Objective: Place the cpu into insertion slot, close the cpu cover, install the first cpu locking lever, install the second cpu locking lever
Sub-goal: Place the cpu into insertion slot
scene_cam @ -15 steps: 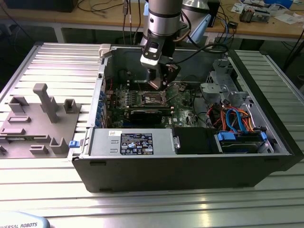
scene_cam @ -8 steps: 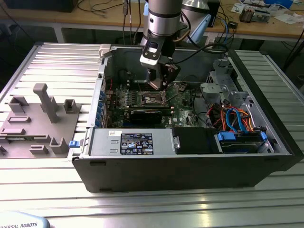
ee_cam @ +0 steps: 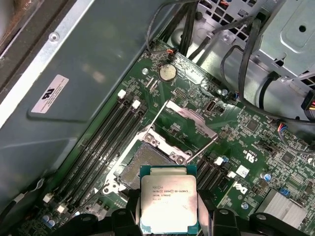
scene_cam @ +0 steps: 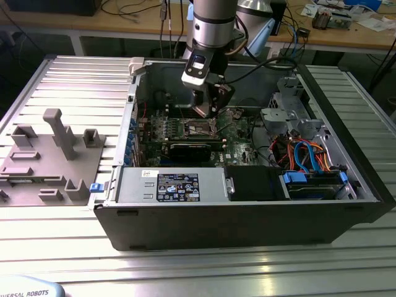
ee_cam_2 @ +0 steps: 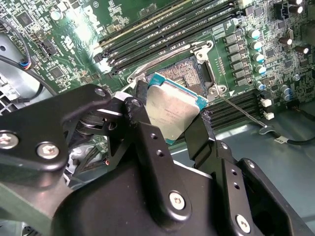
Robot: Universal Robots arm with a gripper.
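My gripper [scene_cam: 209, 106] hangs inside the open computer case, just above the green circuit board [scene_cam: 238, 151]. It is shut on the cpu [ee_cam_2: 172, 109], a flat square chip with a dull silver top. Its black fingers [ee_cam_2: 141, 114] press on two opposite edges. In the first wrist view the cpu [ee_cam: 169, 201] hovers a little short of the insertion slot [ee_cam: 145, 169], not seated in it. The insertion slot [ee_cam_2: 189, 73] lies bare, with its dark pin field showing. The cpu cover [ee_cam: 186, 124] is swung open on the slot's far side. A thin locking lever [ee_cam_2: 241, 109] sticks out beside the slot.
Long black memory slots [ee_cam_2: 162, 37] flank the socket. A black card [scene_cam: 195, 148] lies along the board's near side. Cables and a metal drive cage [scene_cam: 297, 117] crowd the exterior view's right. A grey parts fixture [scene_cam: 52, 161] sits outside the case at the left.
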